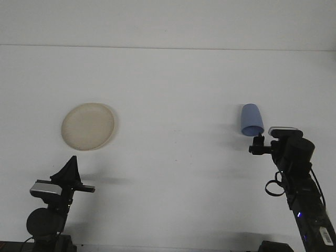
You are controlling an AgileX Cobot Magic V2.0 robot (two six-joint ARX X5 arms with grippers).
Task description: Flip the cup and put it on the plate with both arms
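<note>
Carefully line your right gripper (257, 145), whose opening I cannot tell and which holds nothing, squarely around the blue cup (251, 120) lying on its side before closing.

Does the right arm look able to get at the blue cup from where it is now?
Probably yes: the right gripper sits just below the blue cup, with only bare table between them and nothing blocking the way.

We see a plain white table (173, 94) filling the view. Behind it we see a pale wall (168, 21).
</note>
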